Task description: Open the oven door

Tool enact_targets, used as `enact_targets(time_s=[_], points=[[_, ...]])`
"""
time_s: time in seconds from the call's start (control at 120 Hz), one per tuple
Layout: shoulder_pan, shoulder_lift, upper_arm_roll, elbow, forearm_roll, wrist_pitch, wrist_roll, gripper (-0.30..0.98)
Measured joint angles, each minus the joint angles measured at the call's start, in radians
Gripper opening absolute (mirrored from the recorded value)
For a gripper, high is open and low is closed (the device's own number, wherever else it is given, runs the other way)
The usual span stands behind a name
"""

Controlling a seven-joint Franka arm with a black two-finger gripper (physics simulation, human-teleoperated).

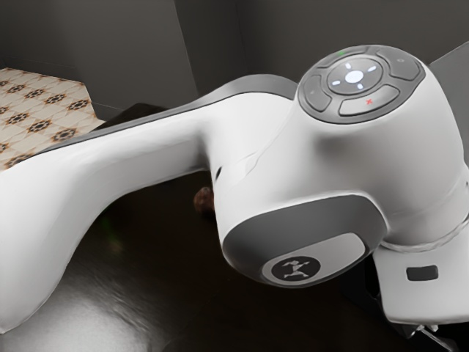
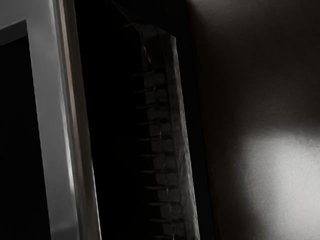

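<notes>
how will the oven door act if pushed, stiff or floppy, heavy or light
The oven door looks stiff, since its frame runs straight. It is probably fairly heavy, judging by the thick, layered edge. The dark panel within the frame may be glass, so a hard knock there could crack it.

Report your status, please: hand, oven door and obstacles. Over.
Hand at the exterior view's lower right, grip unreadable. Oven door ajar, dark gap showing. Obstacles: cannot tell, arm blocks much there.
</notes>
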Motion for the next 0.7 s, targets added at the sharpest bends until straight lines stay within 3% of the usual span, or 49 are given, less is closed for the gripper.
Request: enact_targets(time_s=[0.225,0.267,0.3,0.325,0.358,0.392,0.408,0.433,0.467,0.525,0.592,0.7], points=[[0.001,0.005,0.007,-0.037,0.000,0.024,0.006,0.69],[0.008,-0.039,0.007,-0.105,-0.001,0.031,0.006,0.75],[0.030,-0.175,0.010,-0.253,-0.021,0.046,0.007,0.69],[0.056,-0.351,0.013,-0.395,-0.051,0.056,0.007,0.66],[-0.086,-0.679,0.004,-0.545,-0.106,0.011,0.004,0.66],[-0.217,-0.984,0.003,-0.446,-0.119,-0.089,-0.009,0.67],[-0.214,-1.024,0.035,-0.311,-0.093,-0.142,-0.017,0.67],[-0.150,-0.966,0.112,-0.094,-0.053,-0.213,-0.031,0.67],[-0.068,-0.751,0.265,0.170,-0.036,-0.296,-0.056,0.67],[0.029,-0.323,0.527,0.384,-0.079,-0.398,-0.133,0.67],[0.117,-0.081,0.646,0.425,-0.134,-0.469,-0.209,0.68],[0.193,0.016,0.701,0.318,-0.253,-0.515,-0.314,0.68]])
